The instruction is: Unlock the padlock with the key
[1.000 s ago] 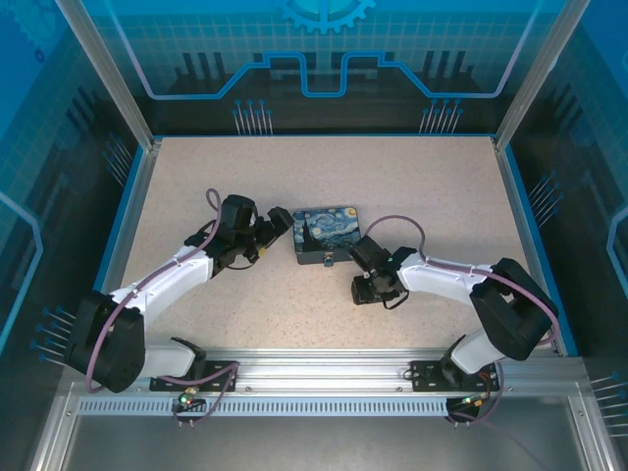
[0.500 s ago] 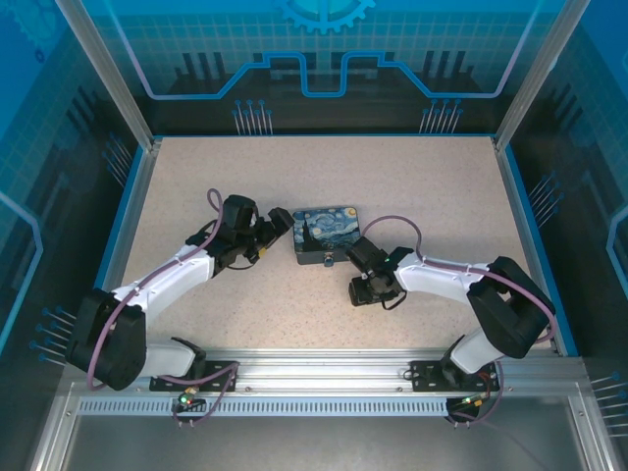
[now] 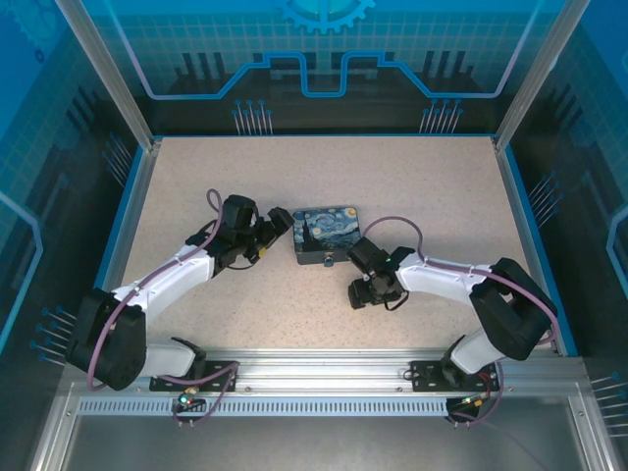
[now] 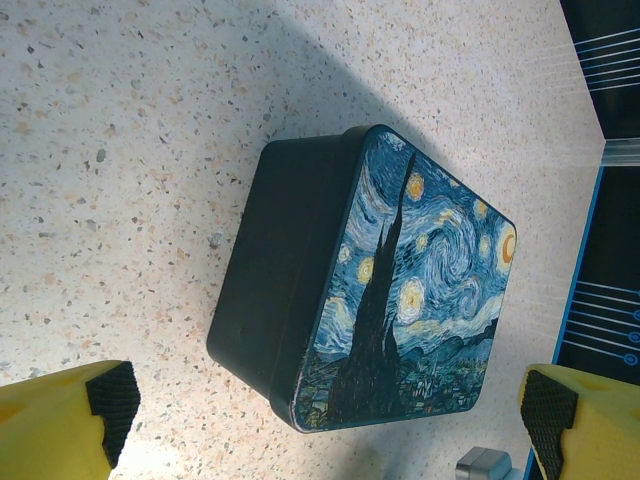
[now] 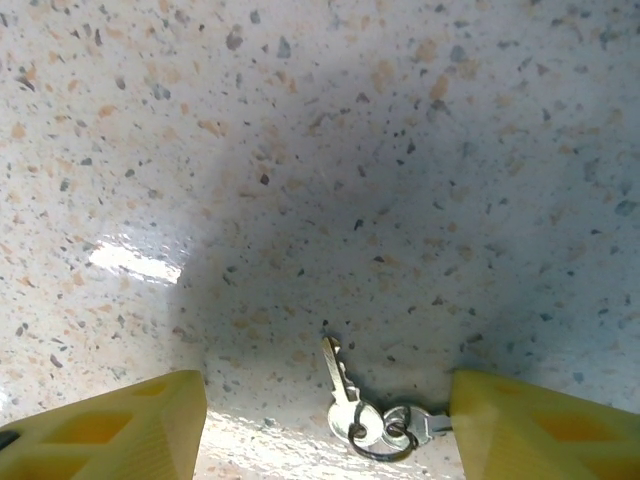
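Note:
A small silvery key (image 5: pixel 338 372) lies flat on the speckled table. It is joined by a dark ring (image 5: pixel 385 436) to a second key whose tip reaches the right finger. My right gripper (image 5: pixel 325 405) is open, its yellow fingers (image 5: pixel 110 430) standing either side of the keys and holding nothing. It hangs low over the table (image 3: pixel 365 292), just in front of the box. A small silver padlock (image 3: pixel 328 261) sits at the near side of the blue swirl-printed box (image 3: pixel 327 232), and its corner (image 4: pixel 483 466) shows beside that box (image 4: pixel 410 300). My left gripper (image 3: pixel 279 222) is wide open at the box's left end.
Blue walls with aluminium posts (image 3: pixel 106 74) fence the table on the left, right and back. The mounting rail (image 3: pixel 314 378) runs along the near edge. Bare tabletop (image 3: pixel 324 172) lies behind the box.
My right gripper has edged slightly left and toward the near edge. The left arm and the box have not moved.

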Motion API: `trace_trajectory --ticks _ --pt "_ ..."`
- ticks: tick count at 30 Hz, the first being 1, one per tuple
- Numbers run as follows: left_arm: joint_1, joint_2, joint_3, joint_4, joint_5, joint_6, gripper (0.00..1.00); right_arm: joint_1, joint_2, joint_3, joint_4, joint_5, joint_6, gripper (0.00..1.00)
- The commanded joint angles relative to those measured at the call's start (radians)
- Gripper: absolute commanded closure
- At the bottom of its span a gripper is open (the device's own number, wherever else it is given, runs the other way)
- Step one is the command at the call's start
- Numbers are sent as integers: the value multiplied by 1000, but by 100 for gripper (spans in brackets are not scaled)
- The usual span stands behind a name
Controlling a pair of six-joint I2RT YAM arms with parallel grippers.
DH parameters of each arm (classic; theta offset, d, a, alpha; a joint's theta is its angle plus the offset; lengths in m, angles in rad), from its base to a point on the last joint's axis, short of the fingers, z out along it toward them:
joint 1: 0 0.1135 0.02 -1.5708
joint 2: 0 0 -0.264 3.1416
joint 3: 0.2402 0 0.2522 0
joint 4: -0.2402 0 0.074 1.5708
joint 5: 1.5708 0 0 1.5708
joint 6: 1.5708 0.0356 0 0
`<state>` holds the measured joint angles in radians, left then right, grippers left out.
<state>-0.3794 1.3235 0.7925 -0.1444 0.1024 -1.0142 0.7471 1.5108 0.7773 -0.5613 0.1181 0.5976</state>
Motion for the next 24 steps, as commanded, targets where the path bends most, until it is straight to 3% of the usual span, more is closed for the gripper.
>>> trace_trajectory --ticks 1,12,18,24 --pt "4 6 7 13 8 -4 1 3 -47 -21 -31 -28 11 34" --pt "4 15 3 22 12 -5 1 7 -111 -52 -25 -87 35 37" --pt "4 14 2 23 12 -6 1 5 -104 -12 -63 -14 -2 37" --pt "4 13 2 22 13 -5 1 3 -70 22 -107 41 -57 45"
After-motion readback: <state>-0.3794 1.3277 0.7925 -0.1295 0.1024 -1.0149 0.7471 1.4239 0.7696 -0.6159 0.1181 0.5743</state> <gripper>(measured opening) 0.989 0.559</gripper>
